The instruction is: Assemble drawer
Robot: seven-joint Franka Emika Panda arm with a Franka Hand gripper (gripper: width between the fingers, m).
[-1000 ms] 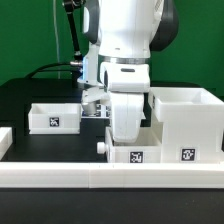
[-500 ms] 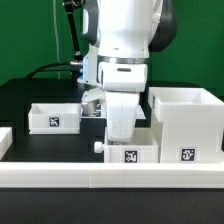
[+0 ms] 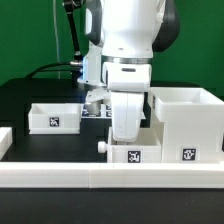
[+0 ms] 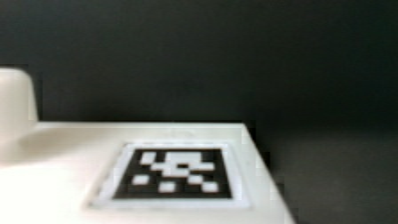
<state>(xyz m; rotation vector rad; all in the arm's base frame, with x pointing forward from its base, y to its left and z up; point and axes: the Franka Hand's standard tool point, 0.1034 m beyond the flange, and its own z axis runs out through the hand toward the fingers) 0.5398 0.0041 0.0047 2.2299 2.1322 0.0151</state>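
Observation:
A small white drawer (image 3: 128,155) with a marker tag on its front and a round knob (image 3: 103,146) at its left end lies at the front, against the white rail. My gripper (image 3: 126,138) points straight down right over it. Its fingertips are hidden behind the drawer's front, so I cannot tell whether they grip. The wrist view shows the drawer's white face with its tag (image 4: 175,172), close up and blurred, with the knob (image 4: 15,100) beside it, and black table over more than half of the view. A large open white drawer box (image 3: 186,122) stands on the exterior view's right.
A second small white open box (image 3: 55,117) with a tag stands on the exterior view's left on the black table. A long white rail (image 3: 60,177) runs along the front edge. A white block end (image 3: 4,138) shows at far left.
My gripper hand has shifted a little to the exterior view's right since half a second ago. The small drawer under it has moved a few pixels sideways with it.

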